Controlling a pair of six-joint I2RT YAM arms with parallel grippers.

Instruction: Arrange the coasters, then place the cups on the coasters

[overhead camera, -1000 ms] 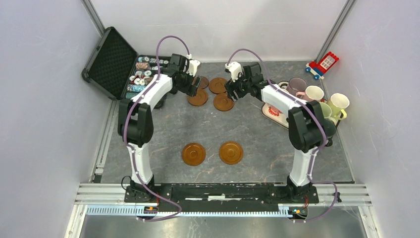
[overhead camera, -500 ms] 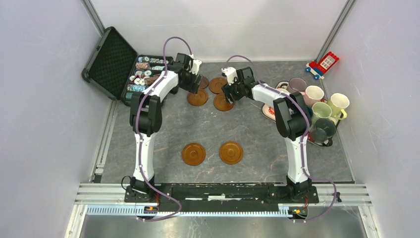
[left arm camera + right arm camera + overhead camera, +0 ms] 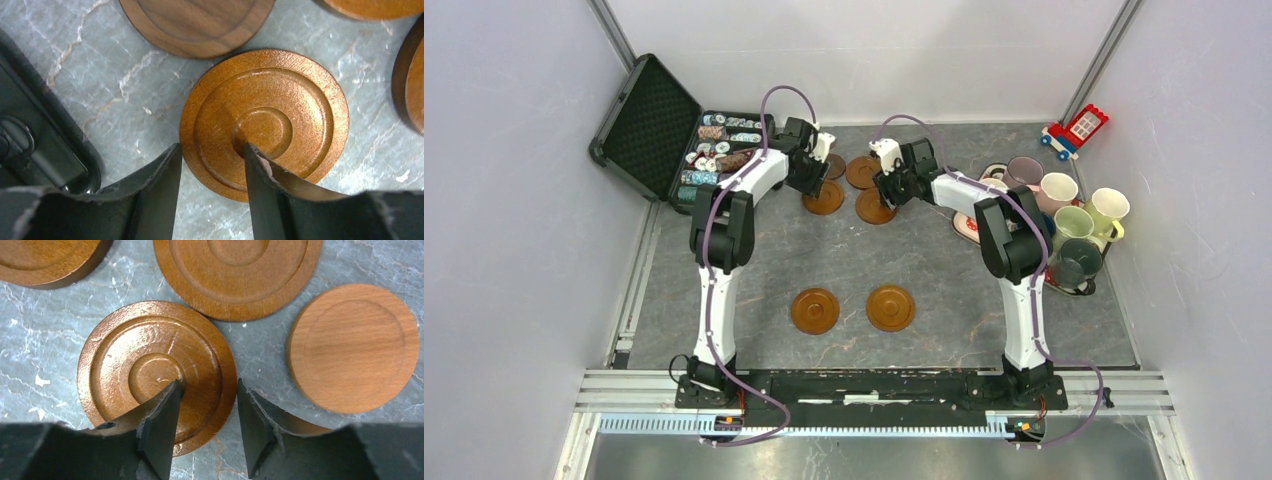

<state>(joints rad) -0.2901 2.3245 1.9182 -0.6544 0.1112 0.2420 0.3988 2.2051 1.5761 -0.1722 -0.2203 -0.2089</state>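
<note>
Several round brown coasters lie at the far middle of the table. My left gripper [image 3: 809, 176] [image 3: 211, 148] stands over the orange-brown coaster [image 3: 827, 200] [image 3: 263, 120]. Its jaws are narrow and straddle the rim, one finger outside the edge and one on the ringed centre. My right gripper [image 3: 890, 188] [image 3: 208, 382] straddles the rim of a glossy brown coaster [image 3: 876, 209] [image 3: 150, 365] the same way. Both coasters lie flat. Two more coasters [image 3: 814, 311] [image 3: 890, 308] sit side by side nearer the bases. The cups [image 3: 1058, 187] cluster at the right.
An open black case [image 3: 679, 150] of chips sits far left, next to my left gripper. A white printed tray [image 3: 969, 225] lies under the right arm beside the cups. A toy block house [image 3: 1076, 129] stands far right. More coasters [image 3: 354, 347] [image 3: 195, 22] crowd both grippers.
Both arms have stretched farther out and come down onto the far coasters. Both pairs of jaws have narrowed around a coaster rim.
</note>
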